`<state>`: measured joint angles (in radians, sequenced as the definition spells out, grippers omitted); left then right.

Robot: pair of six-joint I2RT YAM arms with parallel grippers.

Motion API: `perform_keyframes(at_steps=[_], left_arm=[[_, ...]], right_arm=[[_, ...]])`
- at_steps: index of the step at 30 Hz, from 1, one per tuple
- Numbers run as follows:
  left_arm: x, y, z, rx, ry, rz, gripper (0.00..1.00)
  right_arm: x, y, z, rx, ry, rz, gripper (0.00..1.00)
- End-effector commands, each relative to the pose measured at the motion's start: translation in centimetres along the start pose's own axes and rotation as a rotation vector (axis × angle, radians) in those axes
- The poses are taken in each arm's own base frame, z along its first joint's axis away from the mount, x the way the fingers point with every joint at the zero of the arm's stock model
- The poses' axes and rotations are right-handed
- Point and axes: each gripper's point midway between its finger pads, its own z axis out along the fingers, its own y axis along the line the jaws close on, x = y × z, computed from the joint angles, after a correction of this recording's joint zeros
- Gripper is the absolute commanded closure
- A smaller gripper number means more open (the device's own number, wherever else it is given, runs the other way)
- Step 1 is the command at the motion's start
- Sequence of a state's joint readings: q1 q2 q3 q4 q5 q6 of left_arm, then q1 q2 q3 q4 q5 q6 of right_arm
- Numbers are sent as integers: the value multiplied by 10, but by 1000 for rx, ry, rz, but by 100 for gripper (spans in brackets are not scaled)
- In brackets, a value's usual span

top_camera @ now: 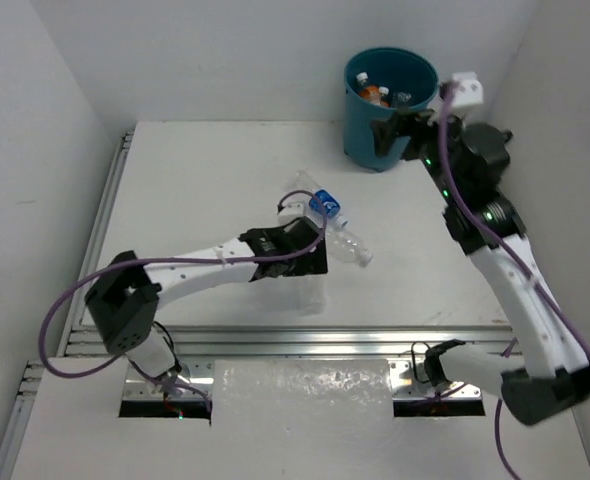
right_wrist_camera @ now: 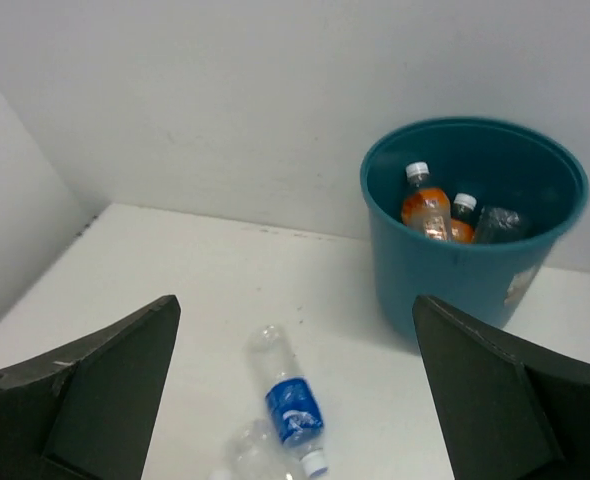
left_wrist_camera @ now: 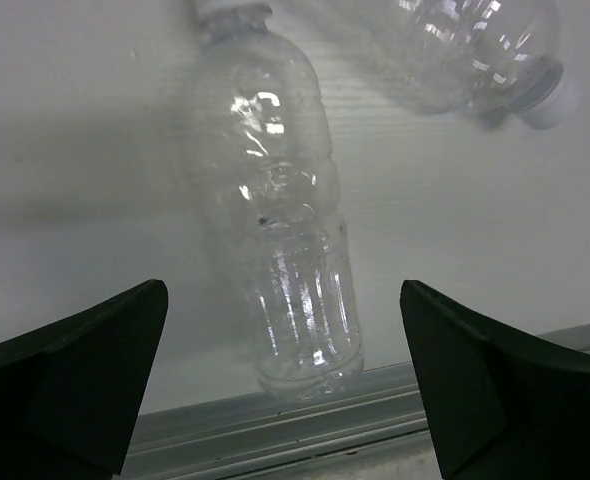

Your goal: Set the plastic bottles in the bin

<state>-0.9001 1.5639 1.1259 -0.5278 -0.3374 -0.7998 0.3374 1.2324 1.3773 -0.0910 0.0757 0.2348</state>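
The teal bin (top_camera: 361,128) stands at the table's back right and holds two orange bottles (right_wrist_camera: 425,205) and a clear one (right_wrist_camera: 497,222). Beside its near rim hovers my right gripper (top_camera: 393,135), open and empty (right_wrist_camera: 295,330). A blue-labelled clear bottle (top_camera: 321,204) (right_wrist_camera: 290,400) lies mid-table, with a plain clear bottle (top_camera: 348,246) (left_wrist_camera: 465,50) close by. Another plain clear bottle (left_wrist_camera: 280,230) lies lengthwise under my left gripper (top_camera: 300,262). That gripper is open (left_wrist_camera: 285,380), its fingers (left_wrist_camera: 75,380) wide on either side of the bottle's base and apart from it.
An aluminium rail (top_camera: 275,340) (left_wrist_camera: 275,420) runs along the table's near edge, just in front of the clear bottle's base. White walls close the left, back and right sides. A purple cable (top_camera: 455,215) trails along the right arm.
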Motion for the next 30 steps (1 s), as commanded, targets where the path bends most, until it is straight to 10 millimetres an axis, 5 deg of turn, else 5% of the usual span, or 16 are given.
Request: perform_keyframes(at_steps=[1,5,11,13,15,17,20,26,30], left_arm=[[12,-19,15,-25,-18,-22,0],[30,-18,34,-75,-4,-29,11],[69,36,52,-237,47,-10,17],[77,55,47,-272,44,-10,46],[65,59,32,-261,-13,-51,100],[61,71,18,-250,-47,-53,100],[31,59,-19,-88,-177,-39,100],[-16,-6,-115,544,-428,-13,100],[-26,-17,-145,665,-491,17,100]], right_arm=[[56,5,-31,-34,121,143,1],[77,16,-49,-93,204,170,1],[90,29,-66,-166,264,179,1],[96,37,-69,-209,278,198,1],[108,54,-72,-302,307,241,1],[119,69,-70,-382,320,306,1],[129,98,-73,-540,340,465,1],[142,157,-75,-755,420,672,1],[148,181,-68,-751,448,695,1]])
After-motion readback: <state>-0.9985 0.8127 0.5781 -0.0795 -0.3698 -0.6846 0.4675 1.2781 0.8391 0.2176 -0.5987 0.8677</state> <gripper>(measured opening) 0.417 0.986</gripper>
